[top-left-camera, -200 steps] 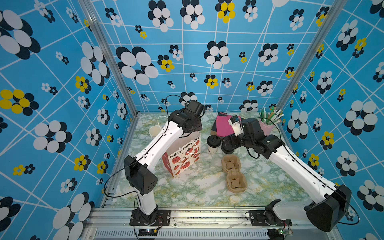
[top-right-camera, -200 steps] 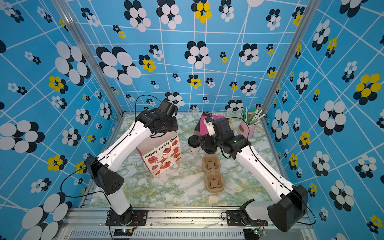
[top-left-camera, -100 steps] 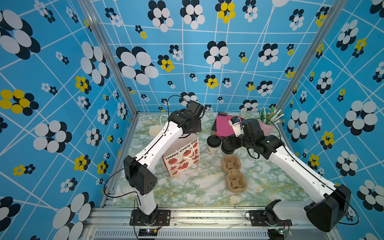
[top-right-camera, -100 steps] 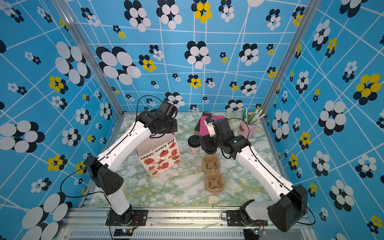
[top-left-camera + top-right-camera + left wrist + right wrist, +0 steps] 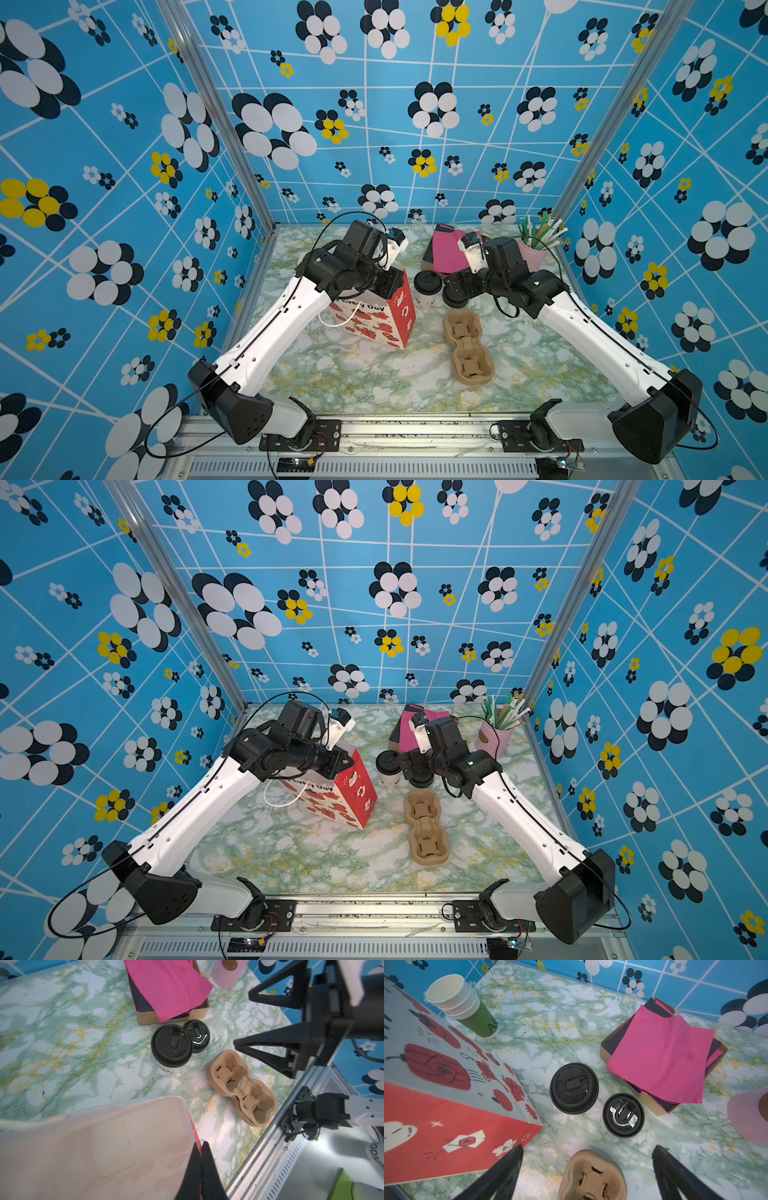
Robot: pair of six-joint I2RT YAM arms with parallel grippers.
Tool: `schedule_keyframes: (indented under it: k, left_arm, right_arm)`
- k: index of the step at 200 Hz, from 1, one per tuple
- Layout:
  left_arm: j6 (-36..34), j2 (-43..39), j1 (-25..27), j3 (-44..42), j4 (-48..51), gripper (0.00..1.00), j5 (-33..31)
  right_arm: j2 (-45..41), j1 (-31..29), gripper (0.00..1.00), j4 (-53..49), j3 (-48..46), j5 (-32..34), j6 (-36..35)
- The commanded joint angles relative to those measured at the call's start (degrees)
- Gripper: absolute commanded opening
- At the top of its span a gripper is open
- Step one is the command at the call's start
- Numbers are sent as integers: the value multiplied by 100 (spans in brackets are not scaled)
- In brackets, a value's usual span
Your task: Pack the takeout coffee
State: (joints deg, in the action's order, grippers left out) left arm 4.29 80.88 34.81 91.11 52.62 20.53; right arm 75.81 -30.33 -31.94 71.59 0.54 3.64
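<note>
My left gripper [image 5: 201, 1148] pinches the gift bag [image 5: 124, 1126] rim; my right gripper [image 5: 587, 1148] gapes. From above, the lid hides most of the takeout coffee [image 5: 574, 1088].

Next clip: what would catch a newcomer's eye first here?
The red-and-white gift bag stands left of centre, its rim pinched by the shut left gripper. Just right of it stands the black-lidded takeout coffee, with the open right gripper hovering close by. Bright pink napkins lie behind.

2 white arms [image 5: 286, 328], black joints [image 5: 237, 405], black cables [image 5: 328, 227].
</note>
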Motion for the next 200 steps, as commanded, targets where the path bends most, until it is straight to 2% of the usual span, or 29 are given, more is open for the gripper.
schedule_keyframes:
  k: [1, 25, 52, 73, 99, 108, 125, 145, 165, 188, 200]
  left_arm:
    - [-873, -140, 74, -124, 357, 0, 721]
    - [-1354, -92, 140, -108, 893, 0, 862]
    - [-1562, -31, 156, -153, 1203, 2, 896]
    - [-1528, -41, 158, -196, 1164, 15, 949]
    - [-1413, -108, 160, -200, 938, 42, 994]
    - [-1360, -146, 167, -165, 858, 55, 972]
    - [-1267, -203, 171, 10, 748, 62, 878]
    - [-1230, -306, 157, 349, 698, 69, 493]
    - [-1269, -451, 146, 708, 777, 77, -311]
    - [-1634, -512, 34, 1039, 1053, 78, -1137]
    - [-1772, -405, -222, 1230, 1282, 77, -1173]
  right_arm:
    - [-119, 36, 99, -98, -42, -54, -53]
    - [-139, 36, 99, -147, -55, -40, -39]
    - [-172, 36, 99, -183, -95, -36, -24]
    - [-181, 36, 99, -202, -143, -18, -29]
    - [-187, 36, 99, -232, -161, -10, -30]
    - [-194, 36, 99, -244, -160, -5, -28]
    - [-215, 36, 99, -267, -154, 8, -28]
    - [-280, 38, 99, -345, -137, 25, -25]
    - [-393, 36, 99, -439, -158, 25, -18]
    - [-525, 37, 99, -582, -216, 52, 19]
    - [-590, 36, 99, -624, -270, 51, 60]
